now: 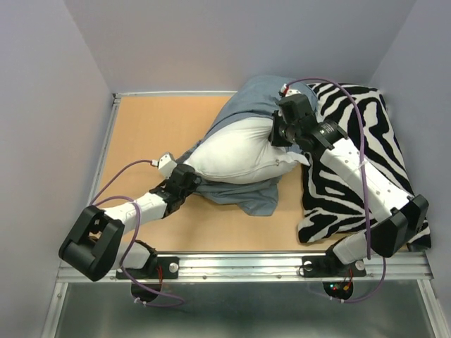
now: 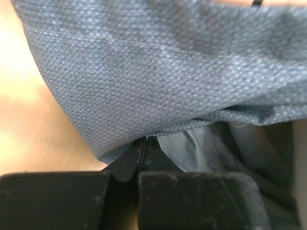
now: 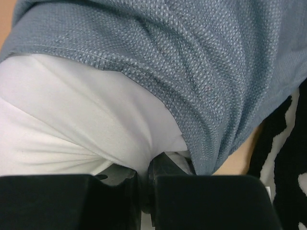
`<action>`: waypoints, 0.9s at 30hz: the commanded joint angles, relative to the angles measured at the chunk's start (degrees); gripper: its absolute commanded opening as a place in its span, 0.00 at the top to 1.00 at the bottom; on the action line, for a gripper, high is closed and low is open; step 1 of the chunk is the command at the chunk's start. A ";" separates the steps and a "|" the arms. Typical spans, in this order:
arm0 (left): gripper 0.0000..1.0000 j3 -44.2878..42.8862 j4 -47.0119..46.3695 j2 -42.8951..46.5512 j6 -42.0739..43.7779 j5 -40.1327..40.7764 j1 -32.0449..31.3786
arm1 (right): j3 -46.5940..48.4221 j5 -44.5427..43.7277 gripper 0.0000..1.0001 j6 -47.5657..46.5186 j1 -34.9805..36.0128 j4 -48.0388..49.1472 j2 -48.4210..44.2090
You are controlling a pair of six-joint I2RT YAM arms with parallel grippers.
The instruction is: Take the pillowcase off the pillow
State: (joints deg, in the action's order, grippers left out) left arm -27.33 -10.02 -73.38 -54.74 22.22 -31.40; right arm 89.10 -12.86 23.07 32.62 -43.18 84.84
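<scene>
While the pillow (image 1: 239, 155) lay across the middle of the bench (image 1: 148, 127), the pillowcase (image 1: 257, 98) was bunched over its far end and trailed out beneath its near side. The left tool (image 2: 145, 143) was pinched together on a fold of the pillowcase at the pillow's left end. The right tool (image 3: 149, 165) was clamped on the pillow's white fabric, near the zebra-print cushion (image 1: 352, 162).
</scene>
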 commanded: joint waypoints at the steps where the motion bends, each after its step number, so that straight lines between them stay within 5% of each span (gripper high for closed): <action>1: 1.00 1.40 -0.52 3.15 2.36 -0.59 0.28 | -6.47 -2.70 1.00 1.63 -2.30 11.44 -5.81; 7: 1.00 0.09 -2.20 6.68 4.90 0.89 0.81 | -9.29 7.58 0.99 1.28 -1.77 11.80 -9.77; 14: 1.00 -10.09 -2.81 0.19 6.40 -3.66 9.85 | -7.63 12.51 0.99 1.45 -1.68 11.28 -13.82; 21: 1.00 -26.94 -2.81 -10.43 9.91 -12.18 19.08 | -10.86 23.20 0.99 3.90 -1.51 13.28 -15.84; 27: 0.98 -50.86 4.02 -28.29 17.02 -29.93 24.80 | -20.00 30.87 0.99 10.23 0.51 28.55 -13.49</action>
State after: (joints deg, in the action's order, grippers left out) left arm -65.41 -8.12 -94.00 -43.99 1.78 -9.63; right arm 73.06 11.53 28.25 32.05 -29.45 72.44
